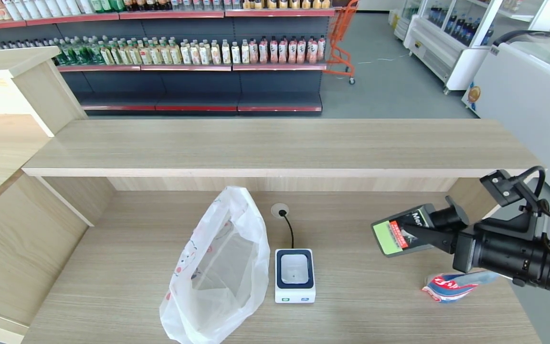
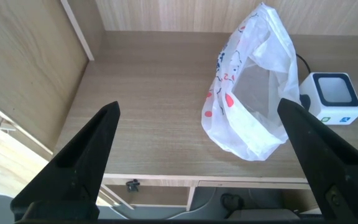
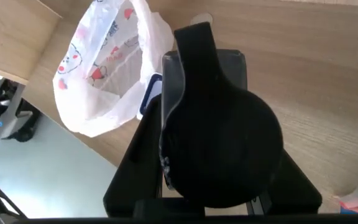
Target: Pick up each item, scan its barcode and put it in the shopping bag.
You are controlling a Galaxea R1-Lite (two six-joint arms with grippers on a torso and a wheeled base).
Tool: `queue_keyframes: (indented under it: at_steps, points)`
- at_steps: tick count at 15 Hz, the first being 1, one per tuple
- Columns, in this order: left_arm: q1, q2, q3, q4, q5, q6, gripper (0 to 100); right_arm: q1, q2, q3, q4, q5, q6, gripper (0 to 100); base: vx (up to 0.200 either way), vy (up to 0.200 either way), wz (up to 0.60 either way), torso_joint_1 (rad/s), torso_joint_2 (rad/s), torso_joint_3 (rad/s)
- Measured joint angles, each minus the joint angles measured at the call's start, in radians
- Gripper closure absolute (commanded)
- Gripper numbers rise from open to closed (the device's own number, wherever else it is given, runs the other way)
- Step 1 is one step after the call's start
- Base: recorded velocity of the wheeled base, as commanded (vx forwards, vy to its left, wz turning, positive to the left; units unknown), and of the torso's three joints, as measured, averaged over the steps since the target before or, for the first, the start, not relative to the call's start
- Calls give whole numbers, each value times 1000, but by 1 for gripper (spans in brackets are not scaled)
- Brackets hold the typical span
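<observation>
Shopping bag (image 1: pixel 215 267) stands open on the tabletop (image 1: pixel 375 301) beside the scanner (image 1: pixel 294 275). My right gripper (image 1: pixel 430 228) clamps a dark box (image 1: pixel 392 237) aloft; my left gripper (image 2: pixel 199 109) gapes wide. My head view catches a packet (image 1: pixel 449 286) lying nearby.

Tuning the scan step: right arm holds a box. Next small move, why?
Probably carry the grey box with the green and red label leftward and down over the white tabletop scanner: the right jaws are shut on it well to the scanner's right, above the wooden counter, not yet over its window.
</observation>
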Motion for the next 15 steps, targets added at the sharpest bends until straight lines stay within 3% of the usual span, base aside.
queue_keyframes:
  at_steps: [2,10,15]
  points:
    - [0,0,0,0,0,1,0,7,-13,13,0,-15,14,100,0,0,0,0,0,0]
    - [0,0,0,0,0,4,0,36,-11,24,17,-18,173,100,0,200,0,2,2,-1]
    - [0,0,0,0,0,1,0,71,57,18,29,-17,194,100,0,0,0,0,0,0]
